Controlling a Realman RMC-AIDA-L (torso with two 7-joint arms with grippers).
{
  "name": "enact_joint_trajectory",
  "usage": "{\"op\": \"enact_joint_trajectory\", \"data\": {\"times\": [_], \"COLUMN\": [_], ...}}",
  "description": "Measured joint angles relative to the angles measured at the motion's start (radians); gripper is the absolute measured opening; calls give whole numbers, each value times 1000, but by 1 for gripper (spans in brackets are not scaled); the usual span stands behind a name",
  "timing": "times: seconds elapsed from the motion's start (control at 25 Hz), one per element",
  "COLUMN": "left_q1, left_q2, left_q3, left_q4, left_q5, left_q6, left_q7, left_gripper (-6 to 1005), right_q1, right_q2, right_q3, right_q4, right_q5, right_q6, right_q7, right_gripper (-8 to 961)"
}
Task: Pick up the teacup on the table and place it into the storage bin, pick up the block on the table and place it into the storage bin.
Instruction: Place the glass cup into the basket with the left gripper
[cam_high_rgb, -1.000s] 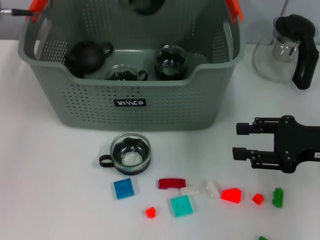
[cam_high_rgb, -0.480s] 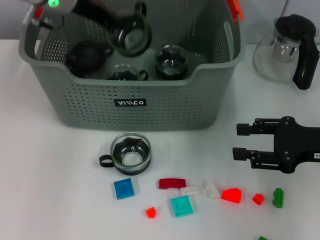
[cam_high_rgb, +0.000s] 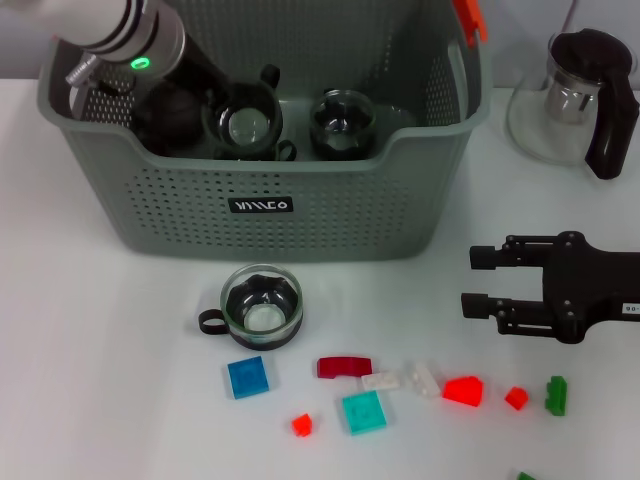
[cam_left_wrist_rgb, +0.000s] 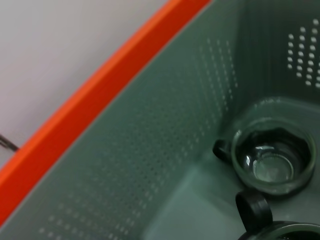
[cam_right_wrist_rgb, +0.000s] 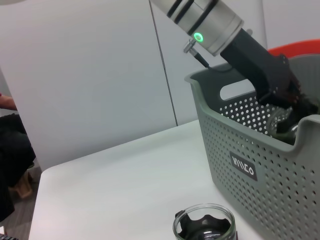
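Observation:
My left gripper (cam_high_rgb: 218, 98) reaches down into the storage bin (cam_high_rgb: 350, 215) from its far left corner, shut on a glass teacup (cam_high_rgb: 246, 124) that hangs just above another teacup in the bin. The right wrist view shows that gripper (cam_right_wrist_rgb: 281, 86) low inside the storage bin (cam_right_wrist_rgb: 260, 150). A third teacup (cam_high_rgb: 262, 306) stands on the table in front of the bin. Loose blocks lie nearer me, among them a blue block (cam_high_rgb: 247, 377), a teal block (cam_high_rgb: 362, 411) and a red block (cam_high_rgb: 462, 390). At the right, my right gripper (cam_high_rgb: 479, 281) hovers open and holds nothing.
Inside the bin rest a black teapot (cam_high_rgb: 165, 112) and another glass teacup (cam_high_rgb: 342, 122), whose cup (cam_left_wrist_rgb: 272, 160) shows on the bin floor in the left wrist view. A glass kettle (cam_high_rgb: 570, 100) with a black handle stands at the back right.
My left arm has come down into the bin with the teacup, from above the rim to just over another teacup. The right gripper has barely shifted.

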Motion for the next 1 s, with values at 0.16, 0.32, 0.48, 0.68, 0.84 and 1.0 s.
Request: {"op": "enact_joint_trajectory", "data": {"times": [0.16,0.32,0.48,0.68,0.84,1.0], "left_q1": [-21,-33,-35,-36,-35,-7], "left_q2": [6,8,10,11,9,1], "left_q3": [15,16,15,13,11,-23], "left_q4": [-61,-91,-90,-84,-76,23], "left_q5": [2,3,5,5,3,-41], "left_q6": [-23,-32,-19,-12,-5,63], "left_q7": [-4,-5,-6,-16,-19,-9], "left_gripper": [40,40,40,69,208,507], "right_q1": [0,0,-1,-2,-3,-3], "right_q2": [0,0,0,0,0,0], "right_q3": [4,2,0,-2,-2,-2], "right_q4": [0,0,0,0,0,0], "right_q5": [0,0,0,0,0,0], "right_q6": [3,5,7,8,8,8], "right_q7": [0,0,0,0,1,2], "right_gripper": [651,652,653,653,653,653]}}
